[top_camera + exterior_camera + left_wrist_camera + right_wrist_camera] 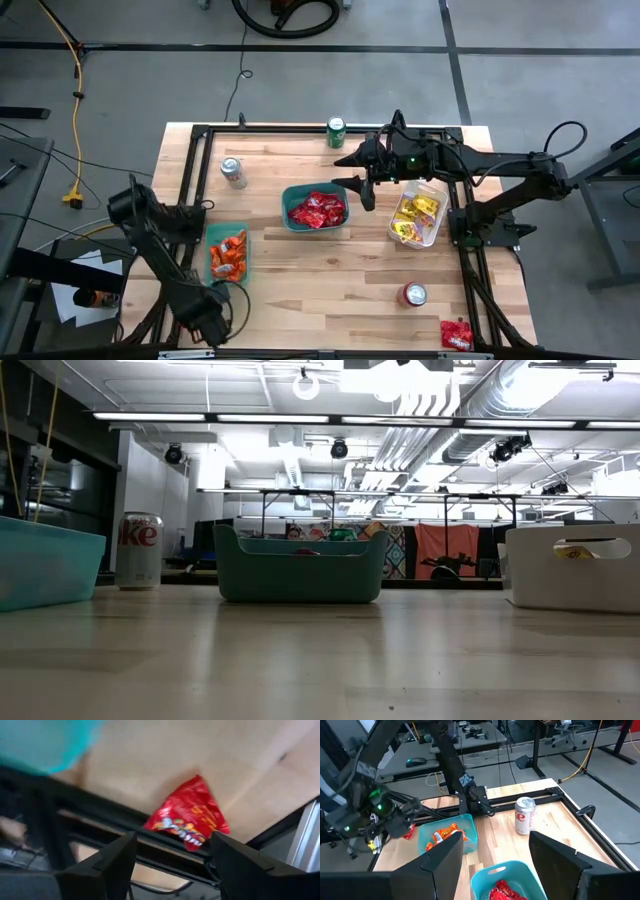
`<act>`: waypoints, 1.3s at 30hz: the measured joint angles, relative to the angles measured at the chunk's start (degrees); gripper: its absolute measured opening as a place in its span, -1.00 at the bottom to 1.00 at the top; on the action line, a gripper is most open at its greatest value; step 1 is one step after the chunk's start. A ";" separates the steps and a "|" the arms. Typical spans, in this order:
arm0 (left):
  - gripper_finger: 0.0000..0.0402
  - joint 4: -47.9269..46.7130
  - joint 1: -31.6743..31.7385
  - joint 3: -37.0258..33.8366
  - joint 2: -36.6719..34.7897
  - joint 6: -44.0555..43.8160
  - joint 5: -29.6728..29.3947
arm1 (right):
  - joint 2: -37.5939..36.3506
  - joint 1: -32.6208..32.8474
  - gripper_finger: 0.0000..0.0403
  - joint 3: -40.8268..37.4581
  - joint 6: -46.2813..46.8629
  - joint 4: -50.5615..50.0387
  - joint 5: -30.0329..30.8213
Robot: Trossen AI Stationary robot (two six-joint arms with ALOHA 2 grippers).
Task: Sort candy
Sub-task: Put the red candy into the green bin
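Three bins hold the candy: orange packets in a teal bin (228, 252) at the left, red packets in the middle teal bin (316, 208), yellow ones in a white bin (418, 218). One red packet (187, 815) lies flat on the wood by the black frame rail at the near left corner. My left gripper (175, 865) hangs open above it, tipped downward, touching nothing; it shows as (205, 318) from above. My right gripper (350, 172) stands open and high over the middle bin's far right rim, with nothing between its fingers (440, 865). Another red packet (457, 334) lies near the right front corner.
A green can (336, 131) stands at the far edge, a silver can (233, 172) far left, a red-topped can (414, 293) near right. Black frame rails (190, 170) border the table. Bare wood (330, 280) lies in front of the bins.
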 joint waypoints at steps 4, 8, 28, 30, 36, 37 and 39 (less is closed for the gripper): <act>0.19 5.69 0.00 -0.02 4.70 6.78 3.96 | 0.00 0.02 0.11 0.00 1.11 -0.24 -0.03; 0.19 6.72 -0.17 0.00 8.89 12.00 4.54 | 0.00 0.04 0.11 0.00 1.89 -1.30 -0.07; -0.92 6.39 -0.11 -0.11 5.66 20.01 1.79 | 0.00 0.04 0.11 0.00 2.55 -2.00 -0.08; -0.91 5.05 0.01 -0.11 3.19 19.57 0.47 | 0.00 0.04 0.11 0.00 2.46 -2.33 -0.08; -0.98 6.93 1.73 -0.11 -6.77 23.25 -1.16 | 0.00 0.04 0.11 0.00 2.45 -3.42 -0.09; -0.98 8.58 2.37 -0.11 -9.05 24.67 -2.16 | 0.00 0.04 0.11 0.00 2.45 -3.43 -0.08; -0.99 12.73 4.27 -0.11 -13.58 27.76 -6.14 | 0.00 0.04 0.11 0.00 2.46 -3.38 -0.08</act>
